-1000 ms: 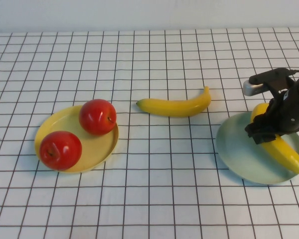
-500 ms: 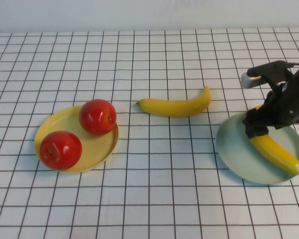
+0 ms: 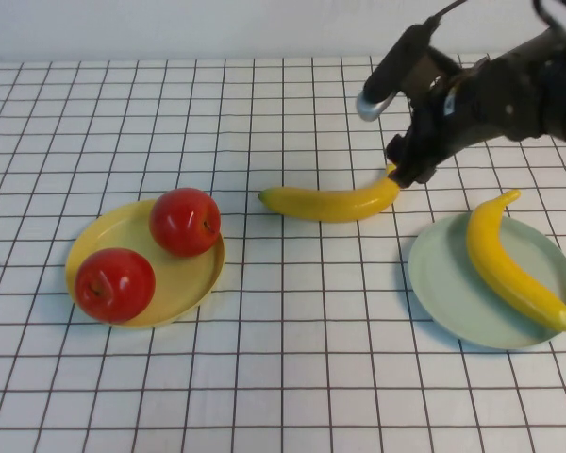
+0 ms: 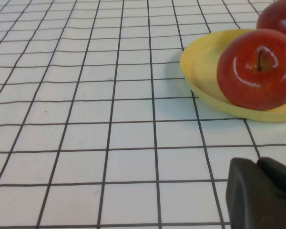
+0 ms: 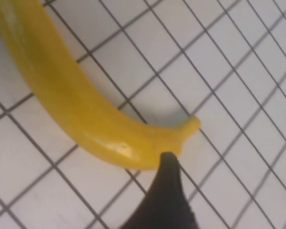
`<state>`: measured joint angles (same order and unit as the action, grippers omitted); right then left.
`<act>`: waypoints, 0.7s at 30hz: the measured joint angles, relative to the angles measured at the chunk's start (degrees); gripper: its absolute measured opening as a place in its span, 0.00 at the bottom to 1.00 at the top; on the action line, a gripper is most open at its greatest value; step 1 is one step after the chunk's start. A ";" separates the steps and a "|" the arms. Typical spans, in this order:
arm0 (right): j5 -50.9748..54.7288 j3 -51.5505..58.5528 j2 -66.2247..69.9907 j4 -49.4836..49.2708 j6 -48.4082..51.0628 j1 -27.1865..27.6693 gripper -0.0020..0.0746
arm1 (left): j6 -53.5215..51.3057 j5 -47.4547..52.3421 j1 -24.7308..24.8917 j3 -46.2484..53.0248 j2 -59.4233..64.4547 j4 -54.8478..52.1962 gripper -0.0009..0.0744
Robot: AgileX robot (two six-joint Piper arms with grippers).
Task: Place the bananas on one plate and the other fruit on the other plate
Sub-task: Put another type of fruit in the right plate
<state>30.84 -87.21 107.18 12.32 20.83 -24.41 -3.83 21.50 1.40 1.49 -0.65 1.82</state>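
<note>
my R hand (image 3: 403, 172) moved off blue-green plate (image 3: 445, 293) | now released, by stem of loose banana (image 3: 332, 202) lying crosswise | L hand (image 4: 262, 193) clenched, parked

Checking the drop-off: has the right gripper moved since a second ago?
Yes. The right gripper, open, left the blue-green plate and now sits at the table banana's stem end.

No readable text, labels or numbers — plain fruit, plain plates, bare grid cloth
</note>
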 joint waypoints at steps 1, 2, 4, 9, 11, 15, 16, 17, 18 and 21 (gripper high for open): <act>-0.87 -0.56 1.62 0.54 0.25 -0.97 0.72 | 0.00 0.00 0.00 0.00 0.00 0.00 0.01; -1.26 -1.26 2.74 0.86 0.65 -1.61 0.72 | 0.00 0.00 0.00 0.00 0.00 0.00 0.01; -1.62 -2.72 5.57 1.26 2.32 -3.05 0.72 | 0.00 0.00 0.00 0.00 0.00 0.00 0.01; -2.40 -5.64 10.69 1.36 8.32 -5.61 0.72 | 0.00 0.00 0.00 0.00 0.00 0.00 0.01; -3.31 -6.33 12.09 1.41 10.46 -6.18 0.72 | 0.00 0.00 0.00 0.00 0.00 0.00 0.01; -5.53 -6.72 13.85 1.64 14.32 -6.95 0.72 | 0.00 0.00 0.00 0.00 0.00 0.00 0.01; -5.81 -6.72 14.14 1.64 14.85 -6.98 0.72 | 0.00 0.00 0.00 0.00 0.00 0.00 0.01; -6.30 -6.72 14.38 1.64 15.38 -6.98 0.72 | 0.00 0.00 0.00 0.00 0.00 0.00 0.01; -6.75 -6.72 14.67 1.77 15.89 -6.98 0.72 | 0.00 0.00 0.00 0.00 0.00 0.00 0.01; -7.61 -6.85 15.46 1.81 16.65 -6.98 0.72 | 0.00 0.00 0.00 0.00 0.00 0.00 0.01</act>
<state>23.23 -94.06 122.64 14.13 37.48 -31.39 -3.83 21.50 1.40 1.49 -0.65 1.82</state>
